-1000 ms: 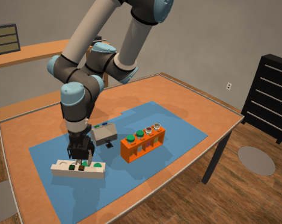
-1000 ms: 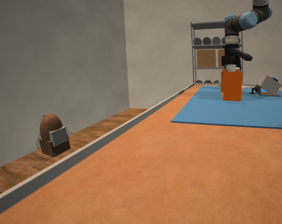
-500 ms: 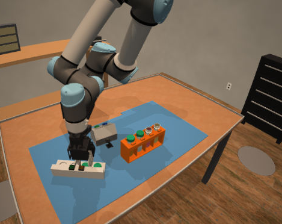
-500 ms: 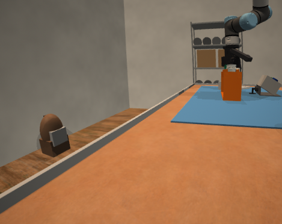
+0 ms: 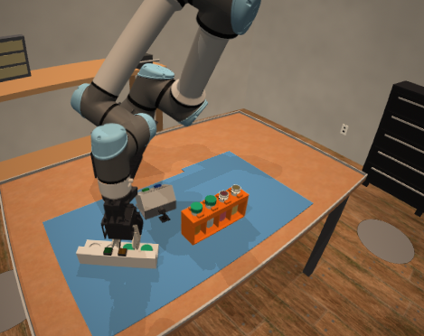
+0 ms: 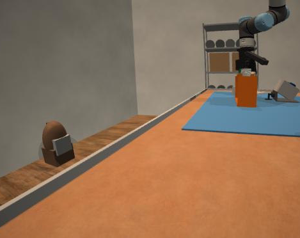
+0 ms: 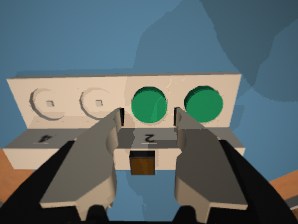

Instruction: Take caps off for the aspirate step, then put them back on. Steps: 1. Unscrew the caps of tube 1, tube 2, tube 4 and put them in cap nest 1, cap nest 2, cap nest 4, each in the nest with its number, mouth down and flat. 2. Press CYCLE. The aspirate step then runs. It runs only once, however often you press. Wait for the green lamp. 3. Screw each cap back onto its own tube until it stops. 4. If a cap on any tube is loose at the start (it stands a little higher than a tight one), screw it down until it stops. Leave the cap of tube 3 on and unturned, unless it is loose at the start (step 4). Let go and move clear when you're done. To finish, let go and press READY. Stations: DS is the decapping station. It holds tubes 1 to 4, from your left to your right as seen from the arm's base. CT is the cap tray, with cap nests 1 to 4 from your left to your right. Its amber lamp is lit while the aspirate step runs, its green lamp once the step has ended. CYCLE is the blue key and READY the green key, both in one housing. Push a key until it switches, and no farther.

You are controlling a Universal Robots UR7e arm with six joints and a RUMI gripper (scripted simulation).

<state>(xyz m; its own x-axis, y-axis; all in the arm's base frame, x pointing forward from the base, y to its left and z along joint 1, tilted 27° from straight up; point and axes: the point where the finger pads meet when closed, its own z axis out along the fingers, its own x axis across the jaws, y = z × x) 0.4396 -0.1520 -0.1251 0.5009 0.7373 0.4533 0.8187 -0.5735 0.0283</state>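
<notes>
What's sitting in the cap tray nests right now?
On the cap tray, green caps fill nest 2 and nest 1. Nests 3 and 4 are bare. The open hand straddles nest 2's cap.

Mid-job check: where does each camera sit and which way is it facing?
Top: high off a table corner, looking down at tray, rack; shows arm, gripper.
Exterior: low at the table edge, looking along it to the rack; shows the arm's end.
Wrist: on the gripper, looking down at the tray; shows both fingers.
Shared: top and wrist both show the tray's two green caps.
</notes>
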